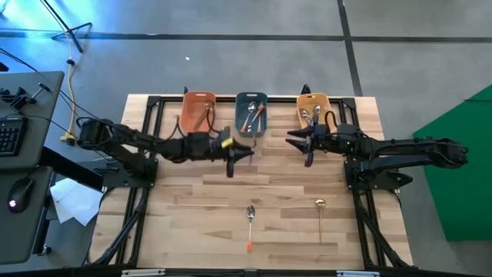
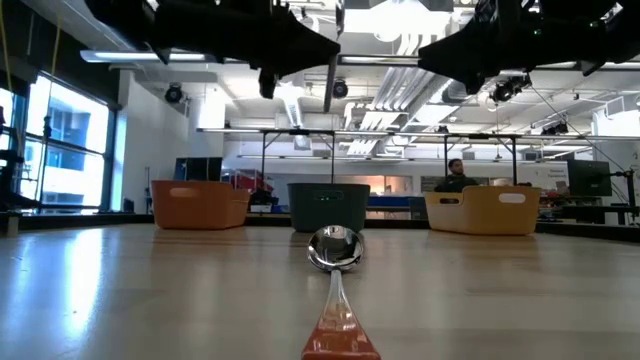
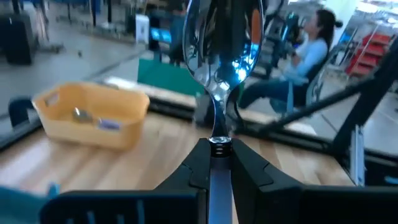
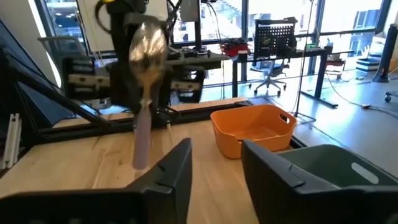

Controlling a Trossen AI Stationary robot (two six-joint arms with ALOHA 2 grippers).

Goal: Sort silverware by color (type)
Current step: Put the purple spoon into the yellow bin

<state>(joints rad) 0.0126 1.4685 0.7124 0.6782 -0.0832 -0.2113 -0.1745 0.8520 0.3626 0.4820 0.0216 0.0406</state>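
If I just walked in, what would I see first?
Probably the left gripper in the middle of the table, shut on a shiny spoon that it holds up in the air. Next, three little trays in a row at the far edge: orange, blue and yellow. Two more spoons lie near the front edge, one with an orange handle and one gold.

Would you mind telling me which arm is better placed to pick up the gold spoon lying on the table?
Right. The right claw is open and empty, and the gold spoon lies on its side of the table. The left claw is shut on a lavender-handled spoon.
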